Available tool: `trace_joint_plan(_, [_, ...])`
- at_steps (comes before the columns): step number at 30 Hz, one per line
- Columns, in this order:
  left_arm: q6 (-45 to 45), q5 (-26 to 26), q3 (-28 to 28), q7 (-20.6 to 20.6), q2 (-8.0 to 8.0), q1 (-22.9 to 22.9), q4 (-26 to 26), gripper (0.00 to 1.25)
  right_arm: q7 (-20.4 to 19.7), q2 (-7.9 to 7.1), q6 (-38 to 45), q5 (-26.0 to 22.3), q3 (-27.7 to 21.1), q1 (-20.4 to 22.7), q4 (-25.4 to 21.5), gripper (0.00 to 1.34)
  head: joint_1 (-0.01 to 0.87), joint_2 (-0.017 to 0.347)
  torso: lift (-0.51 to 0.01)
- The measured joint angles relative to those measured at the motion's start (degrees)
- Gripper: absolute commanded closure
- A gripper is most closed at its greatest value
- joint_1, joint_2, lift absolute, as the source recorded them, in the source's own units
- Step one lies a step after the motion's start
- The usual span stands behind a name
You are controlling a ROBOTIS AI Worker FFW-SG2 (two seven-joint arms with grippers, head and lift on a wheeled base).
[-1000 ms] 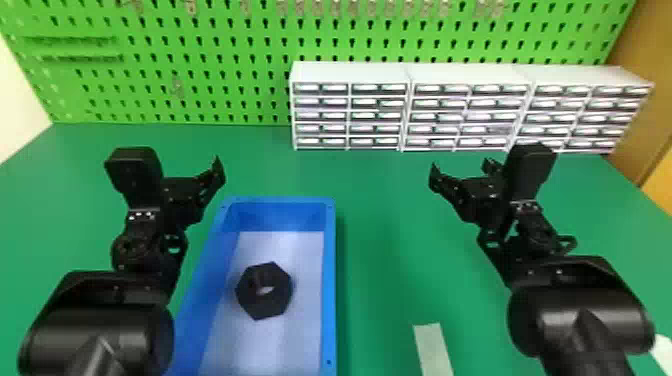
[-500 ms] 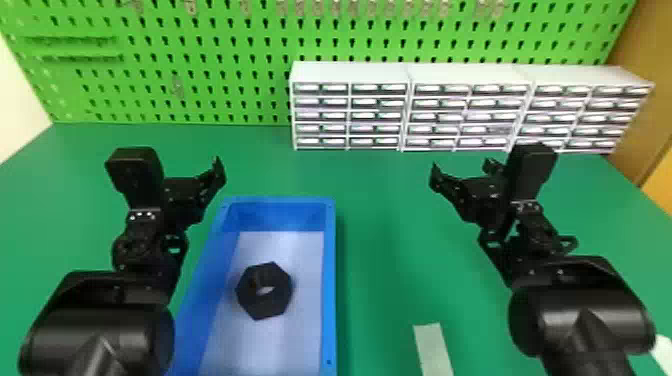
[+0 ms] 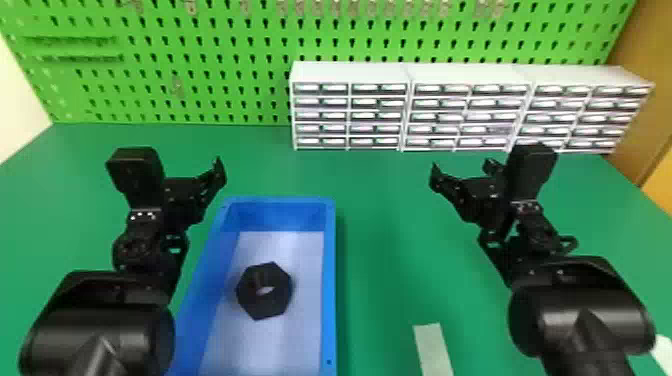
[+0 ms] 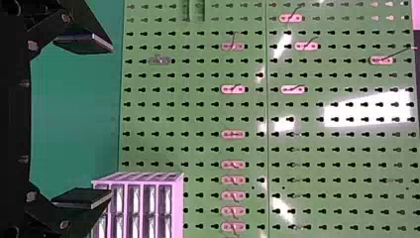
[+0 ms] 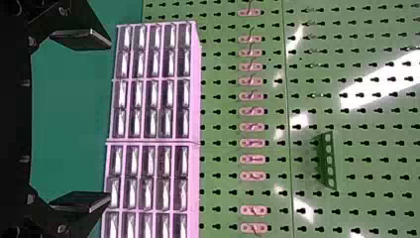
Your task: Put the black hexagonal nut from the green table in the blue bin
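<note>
Black hexagonal nut [image 3: 264, 295] lying inside the blue bin [image 3: 330, 280], nearer its left edge than its right, on a green counter [image 3: 385, 250], with the left gripper [image 3: 187, 187] left of the bin, the right gripper [image 3: 464, 172] well to its right, both empty, fingers spread wide.

From my station I'm seeing the black hexagonal nut [image 3: 274, 304] lying inside the blue bin [image 3: 330, 300], apart from its side walls, while the bin is sitting on the green table [image 3: 380, 240]. My left gripper [image 3: 192, 187] is hanging just left of the bin's far end, and my right gripper [image 3: 462, 171] is hanging well to the bin's right with its fingers standing apart. A pale strip [image 3: 434, 350] is lying near, right of the bin, and white drawer cabinets [image 3: 407, 72] are lining the far side before a green pegboard [image 3: 200, 50].
</note>
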Motion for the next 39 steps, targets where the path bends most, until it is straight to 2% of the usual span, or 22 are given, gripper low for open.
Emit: trace_joint_plan(39, [0.0,-0.1,0.0,0.0,0.00,-0.1,0.0,0.24,-0.1,-0.10,0.1,0.0,0.4,-0.2,0.1,0.21,0.686,0.051,-0.096])
